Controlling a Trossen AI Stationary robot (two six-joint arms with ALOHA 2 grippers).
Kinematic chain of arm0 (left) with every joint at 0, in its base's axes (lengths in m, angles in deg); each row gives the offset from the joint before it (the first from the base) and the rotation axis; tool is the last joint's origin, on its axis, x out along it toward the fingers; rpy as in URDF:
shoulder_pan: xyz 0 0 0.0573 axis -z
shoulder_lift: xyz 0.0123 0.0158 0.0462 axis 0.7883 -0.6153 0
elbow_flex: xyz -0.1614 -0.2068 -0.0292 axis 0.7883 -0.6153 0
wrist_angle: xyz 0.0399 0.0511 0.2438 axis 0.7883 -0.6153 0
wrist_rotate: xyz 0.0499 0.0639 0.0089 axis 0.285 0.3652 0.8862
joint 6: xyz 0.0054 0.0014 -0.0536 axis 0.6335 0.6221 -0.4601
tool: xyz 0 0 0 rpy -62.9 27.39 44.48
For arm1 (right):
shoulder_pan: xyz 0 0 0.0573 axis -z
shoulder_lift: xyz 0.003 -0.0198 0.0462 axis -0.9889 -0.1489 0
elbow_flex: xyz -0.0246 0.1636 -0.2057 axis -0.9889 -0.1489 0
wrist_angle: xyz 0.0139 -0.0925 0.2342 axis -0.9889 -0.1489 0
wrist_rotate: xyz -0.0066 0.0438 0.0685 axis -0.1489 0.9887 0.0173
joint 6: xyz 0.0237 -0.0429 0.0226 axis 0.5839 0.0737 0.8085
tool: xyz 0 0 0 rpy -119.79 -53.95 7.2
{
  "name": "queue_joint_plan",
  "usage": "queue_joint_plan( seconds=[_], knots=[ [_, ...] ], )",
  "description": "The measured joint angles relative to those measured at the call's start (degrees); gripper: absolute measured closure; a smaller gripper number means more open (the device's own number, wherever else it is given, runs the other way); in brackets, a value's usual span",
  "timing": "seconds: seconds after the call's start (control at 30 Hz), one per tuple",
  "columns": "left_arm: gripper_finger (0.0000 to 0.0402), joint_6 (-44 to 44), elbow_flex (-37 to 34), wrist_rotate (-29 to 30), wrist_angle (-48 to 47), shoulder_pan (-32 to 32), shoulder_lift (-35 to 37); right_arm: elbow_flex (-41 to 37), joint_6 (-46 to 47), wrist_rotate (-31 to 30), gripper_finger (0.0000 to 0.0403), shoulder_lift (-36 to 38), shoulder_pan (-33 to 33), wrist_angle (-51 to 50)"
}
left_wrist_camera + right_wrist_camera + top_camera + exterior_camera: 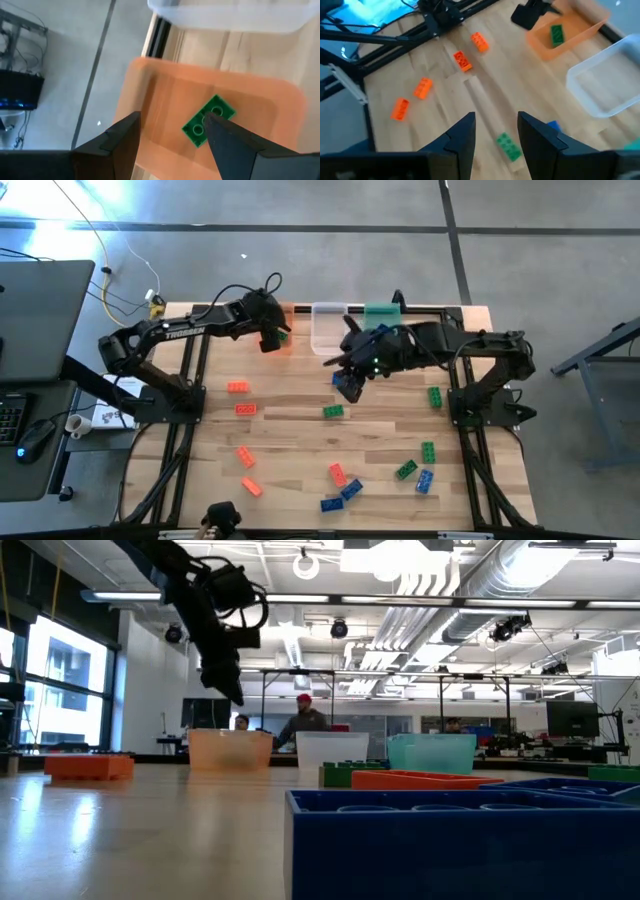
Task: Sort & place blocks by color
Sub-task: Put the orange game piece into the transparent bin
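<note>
One block (208, 120) lies in the leftmost tub (150, 90), a blue one in the green tub, the other blocks (336, 474) scattered on the table (290, 425) before the tubs.

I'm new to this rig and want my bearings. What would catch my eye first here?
A green block lies in the orange tub at the table's far edge, with the left tool open above it. Beside it stand a clear tub and a green tub, and the right tool hangs open over the middle of the table. Orange, green and blue blocks lie scattered across the wood.
</note>
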Motion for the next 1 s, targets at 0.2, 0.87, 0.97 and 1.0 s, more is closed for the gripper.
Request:
queue_joint_plan(
  seconds=[0.2, 0.87, 0.97, 1.0],
  knots=[
    [0.0192, -2.54, 0.02, -0.02, -2.07, 4.0, 4.85, 0.0, 1.67, -0.22, 0.0267, -2.58, -4.03, -0.02],
    [0.0192, -16.26, 0.02, -9.68, -27.78, 28.35, 14.35, 0.0, -3.32, -10.47, 0.0267, -6.01, -7.03, -1.05],
    [0.0192, -17.64, 0.02, -9.64, -29.17, 30.75, 14.04, 0.0, -3.45, -10.42, 0.0267, -5.99, -6.15, -1.05],
    [0.0192, -18.22, 0.02, -9.89, -29.42, 31.44, 14.1, 0.0, -3.91, -10.32, 0.0267, -5.99, -5.86, -1.05]
  ],
)
